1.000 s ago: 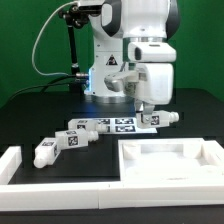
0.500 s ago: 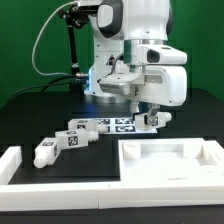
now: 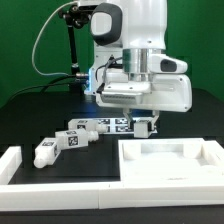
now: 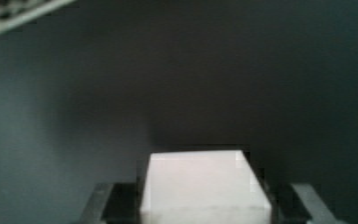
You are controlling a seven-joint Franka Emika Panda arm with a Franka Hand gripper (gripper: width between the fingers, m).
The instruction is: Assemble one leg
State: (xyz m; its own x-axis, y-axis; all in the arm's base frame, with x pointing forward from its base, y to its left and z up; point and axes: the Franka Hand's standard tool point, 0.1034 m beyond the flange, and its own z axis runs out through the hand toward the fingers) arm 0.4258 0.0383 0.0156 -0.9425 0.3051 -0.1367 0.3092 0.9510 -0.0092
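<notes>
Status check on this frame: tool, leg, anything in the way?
Tool low, fingers flanking the end leg; grip unconfirmed. Other legs lie alongside. No obstruction seen.

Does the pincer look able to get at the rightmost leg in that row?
Probably yes: the pincer straddles that leg with nothing between them; whether it grips is unclear.

Looks like smooth, matt white plastic on the leg (image 4: 197,185) and tray-shaped part (image 3: 170,152); dull matt black on the table (image 3: 40,110); glossy white on the arm casing (image 3: 150,25).
</notes>
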